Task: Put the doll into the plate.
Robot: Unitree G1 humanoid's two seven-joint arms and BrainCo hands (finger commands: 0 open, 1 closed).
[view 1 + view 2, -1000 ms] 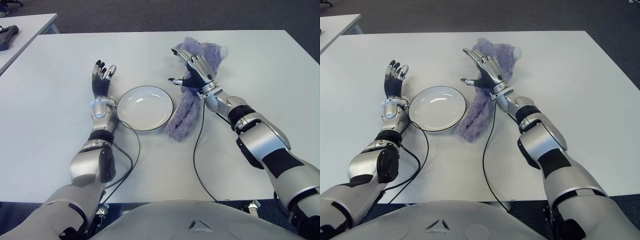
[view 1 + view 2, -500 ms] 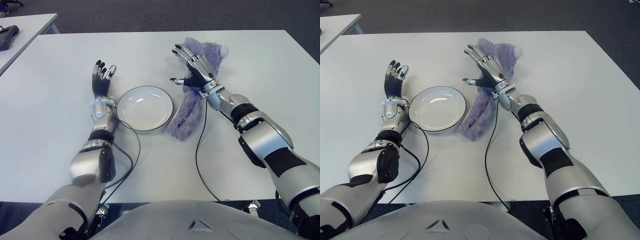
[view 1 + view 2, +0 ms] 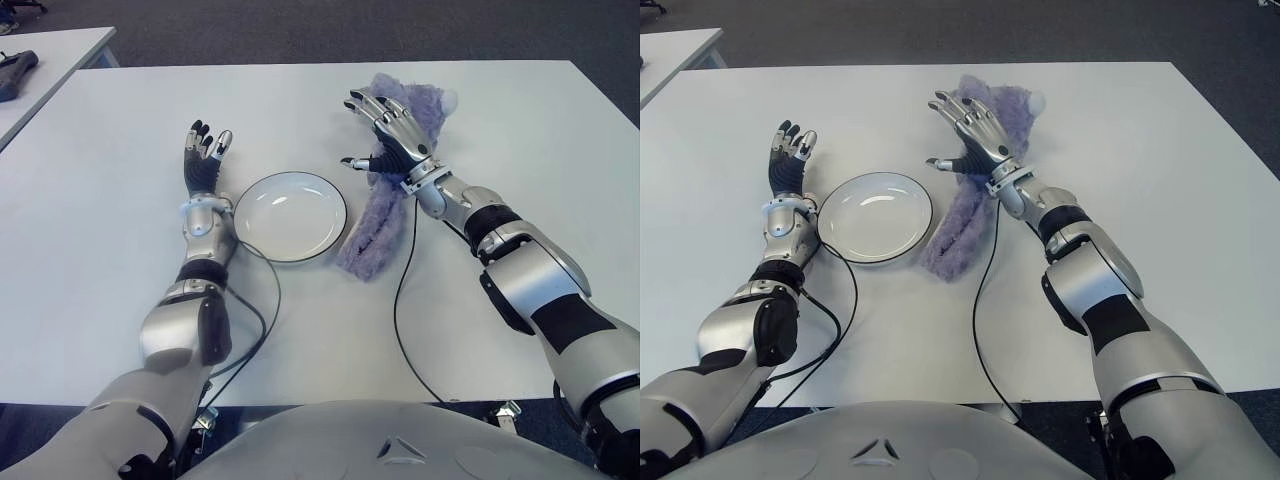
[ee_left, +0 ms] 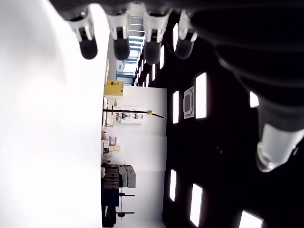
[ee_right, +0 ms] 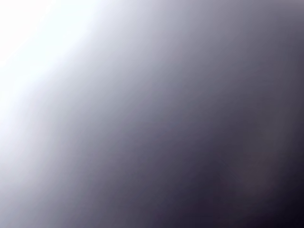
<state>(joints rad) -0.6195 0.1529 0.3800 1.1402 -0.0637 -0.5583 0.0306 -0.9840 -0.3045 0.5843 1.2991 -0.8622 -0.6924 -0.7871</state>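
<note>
While the doll lies on the table just right of the plate, the right hand sits over its upper part, fingers spread, gripping nothing. Left hand left of the plate, fingers extended, empty.

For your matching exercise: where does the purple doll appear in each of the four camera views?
Left eye view: doll right of centre, beside the plate.
Right eye view: doll near centre, right of the plate.
Left wrist view: not in it.
Right wrist view: only blur, cannot tell.
Shared landmark: the plate.
</note>
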